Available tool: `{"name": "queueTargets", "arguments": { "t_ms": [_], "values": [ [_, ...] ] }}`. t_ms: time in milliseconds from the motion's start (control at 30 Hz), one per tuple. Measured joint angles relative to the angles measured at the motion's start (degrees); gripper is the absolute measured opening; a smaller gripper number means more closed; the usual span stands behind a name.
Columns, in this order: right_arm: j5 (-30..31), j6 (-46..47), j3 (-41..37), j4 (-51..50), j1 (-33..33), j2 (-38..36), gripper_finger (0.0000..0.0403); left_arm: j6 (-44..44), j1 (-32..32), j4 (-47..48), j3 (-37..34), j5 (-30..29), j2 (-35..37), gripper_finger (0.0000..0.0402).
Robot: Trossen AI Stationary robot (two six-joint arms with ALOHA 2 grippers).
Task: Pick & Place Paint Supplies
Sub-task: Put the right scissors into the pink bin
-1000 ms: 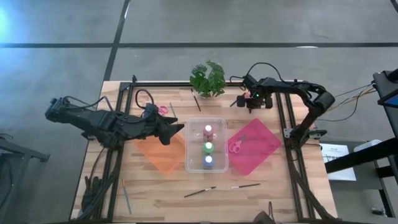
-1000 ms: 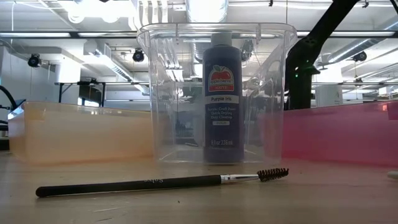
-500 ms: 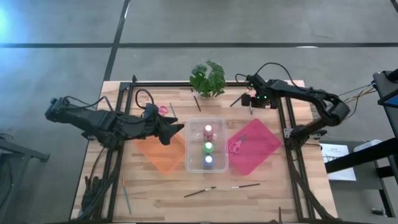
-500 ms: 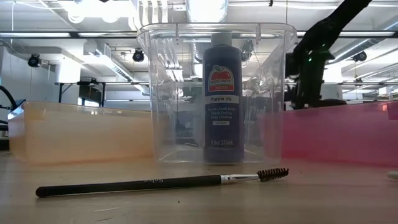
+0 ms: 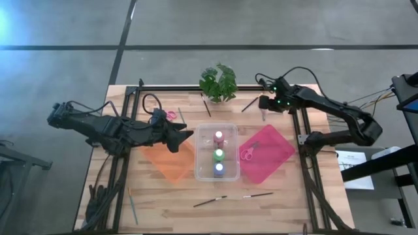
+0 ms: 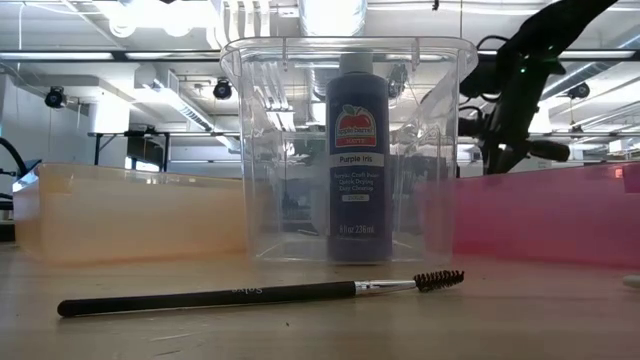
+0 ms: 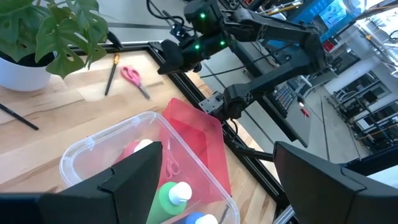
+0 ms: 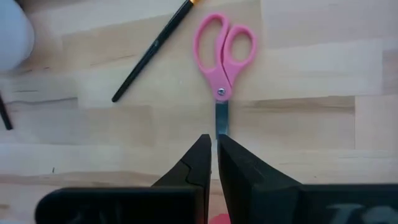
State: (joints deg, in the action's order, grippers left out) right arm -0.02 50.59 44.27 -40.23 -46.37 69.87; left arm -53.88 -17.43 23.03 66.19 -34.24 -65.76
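Note:
My right gripper (image 8: 213,149) is shut and hangs above the far right of the table (image 5: 263,106), just over the blade tip of pink-handled scissors (image 8: 222,56), which lie flat on the wood with nothing gripping them. A black paintbrush (image 8: 152,53) lies beside them. My left gripper (image 5: 186,135) waits open above the orange tray, left of a clear bin (image 5: 198,151). The bin holds pink (image 5: 219,138), green (image 5: 219,155) and blue (image 5: 219,170) paint bottles. A second pair of scissors (image 5: 247,153) lies in the pink tray (image 5: 277,147).
A potted plant (image 5: 219,81) stands at the far edge, with a brush (image 5: 206,108) near it. A third pair of scissors (image 5: 171,115) lies far left. Two brushes (image 5: 209,201) (image 5: 258,194) lie near the front edge, another (image 5: 133,207) front left. Black frame rails border both sides.
My right gripper has risen from the table by the far right scissors and tipped a little less steeply downward, staying shut; its arm has swung outward toward the table's right edge. The scissors lie on the wood.

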Motion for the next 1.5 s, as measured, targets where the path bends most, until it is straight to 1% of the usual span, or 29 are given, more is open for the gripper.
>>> {"name": "queueTargets", "arguments": {
  "t_ms": [200, 267, 467, 567, 767, 900, 1133, 1500],
  "values": [
    [-0.3, -1.5, 0.8, 3.0, 0.0, 2.6, 0.0033, -0.2, 0.0, -0.1, 0.0, 0.1, 0.0, 0.0316],
    [-0.4, -2.5, 2.0, 3.3, -0.2, 4.2, 0.0048, -0.2, 0.0, -0.1, 0.0, 0.1, 0.0, 0.0316],
    [0.4, -2.6, 7.8, 2.8, -0.6, 11.7, 0.0112, -0.2, 0.0, -0.1, 0.0, 0.1, 0.0, 0.0316],
    [0.6, -2.1, 10.8, -0.1, -1.3, 17.0, 0.0127, -0.2, 0.0, -0.1, 0.0, 0.1, 0.0, 0.0316],
    [3.0, -4.9, 16.1, -5.7, -2.7, 26.6, 0.0130, -0.2, 0.0, 0.0, 0.0, 0.1, 0.0, 0.0316],
    [3.2, -6.2, 18.7, -6.0, -3.7, 29.6, 0.0130, -0.2, 0.0, 0.0, 0.0, 0.1, 0.0, 0.0316],
    [3.0, -8.3, 21.0, -6.3, -5.6, 31.6, 0.0130, -0.2, 0.0, 0.1, 0.0, 0.2, 0.0, 0.0316],
    [3.0, -9.0, 16.5, -5.1, -6.6, 31.6, 0.0130, -0.2, 0.0, 0.6, 0.0, 0.2, 0.0, 0.0316]
  ]
}}
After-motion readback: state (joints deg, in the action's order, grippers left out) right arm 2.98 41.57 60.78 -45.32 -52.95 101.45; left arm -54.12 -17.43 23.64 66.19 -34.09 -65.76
